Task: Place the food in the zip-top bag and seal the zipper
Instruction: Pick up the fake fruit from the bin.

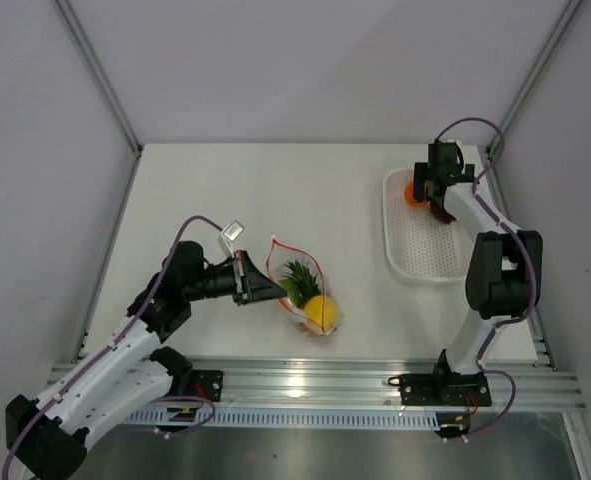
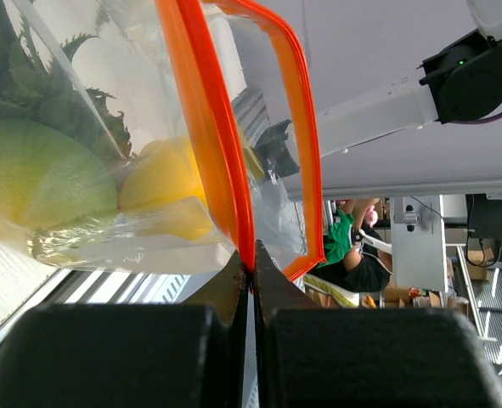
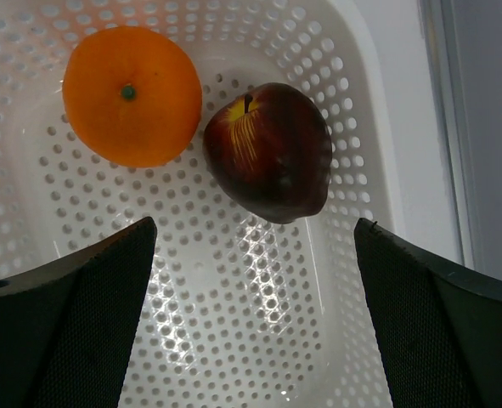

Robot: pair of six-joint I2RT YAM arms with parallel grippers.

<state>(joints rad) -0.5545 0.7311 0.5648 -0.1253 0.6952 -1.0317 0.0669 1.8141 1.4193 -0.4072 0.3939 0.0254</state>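
step: loading fruit; two left in basket [image 3: 259,340]
left fingers [image 2: 225,293]: clenched on zipper [image 2: 212,127], bag [image 2: 263,110] just ahead, mouth open
right fingers [image 3: 72,323]: spread; orange [image 3: 132,93], red fruit [image 3: 269,153] just ahead
next: lower, pinch one fruit

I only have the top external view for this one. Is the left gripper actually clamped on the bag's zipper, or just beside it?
Observer: Clamped. The left wrist view shows the left gripper shut on the red-orange zipper at one end of the open mouth.
Operator: The right arm covers the basket. What is inside?
Observer: An orange and a dark red apple, side by side on the white perforated basket floor.
Operator: Is the right gripper holding either?
Observer: No. The right gripper is open, fingers spread wide, touching neither fruit.
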